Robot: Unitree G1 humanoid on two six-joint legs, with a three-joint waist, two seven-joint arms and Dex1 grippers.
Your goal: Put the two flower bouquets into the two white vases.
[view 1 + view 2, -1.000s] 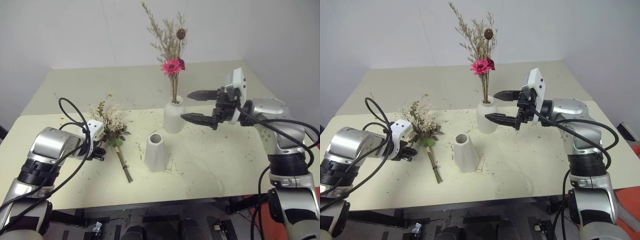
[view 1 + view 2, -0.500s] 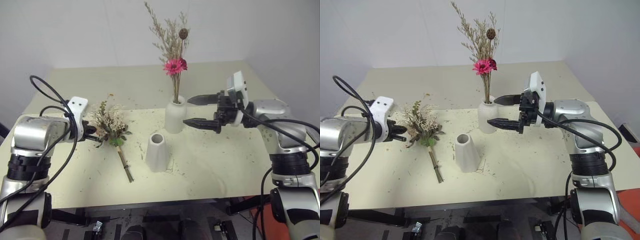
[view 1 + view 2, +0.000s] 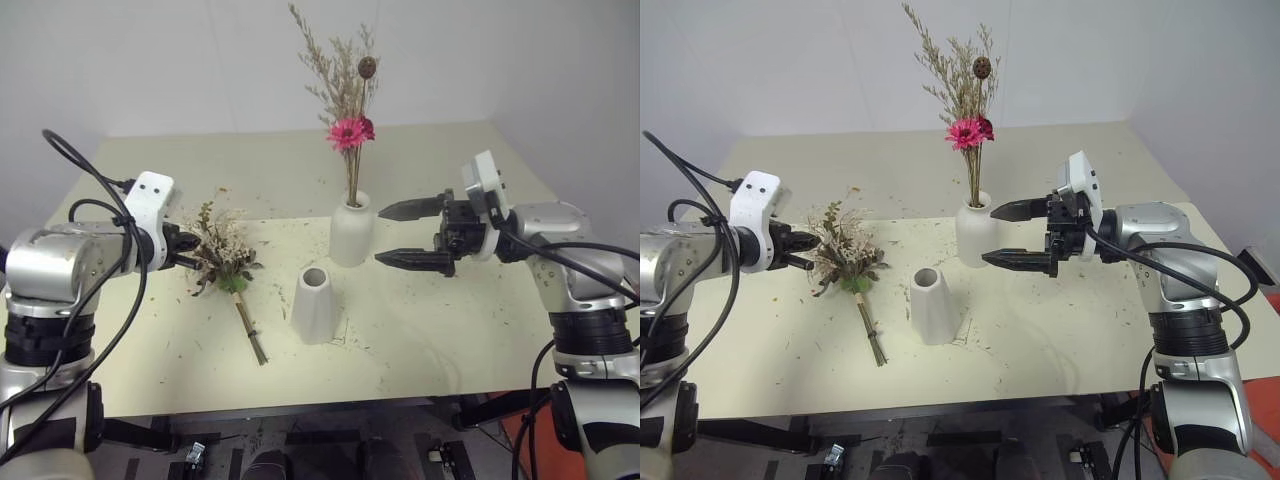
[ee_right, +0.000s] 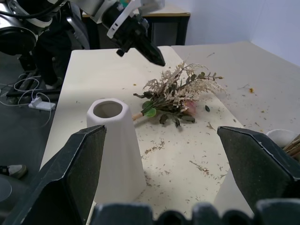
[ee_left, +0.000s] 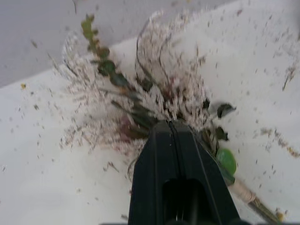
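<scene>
Status: one bunch, dried grasses w/ pink daisy (image 3: 347, 131), already stands upright in the bottle vase (image 3: 350, 230) at approx. bench (image 3: 450, 330) centre. Remaining item: bushy cream-white bunch (image 3: 222, 252), lying flat on the bench at 9 o'clock from the cone vase (image 3: 313, 302), head toward 11 o'clock, stems trailing toward 5 o'clock. Cone vase is empty, mouth up, just at 7 o'clock of the bottle vase. Left gripper (image 3: 190, 247): fingers fully closed, holding nothing, tip just beside the bunch head; contact cannot be confirmed. Right gripper (image 3: 408, 235): fingers spread wide, empty, hovering just at 3 o'clock of the bottle vase. Handling, est.: bunch is very light, dry, brittle; head sheds bits (debris all over the bench) and crushes easily. Do not grip the head. Take hold at the bound stem section (image 3: 243, 316) just below the green leaves, where it is stiffest; gentle pinch, stems thin and may slip or snap. Cone vase prob. light, tips if the stems drag the rim.
</scene>
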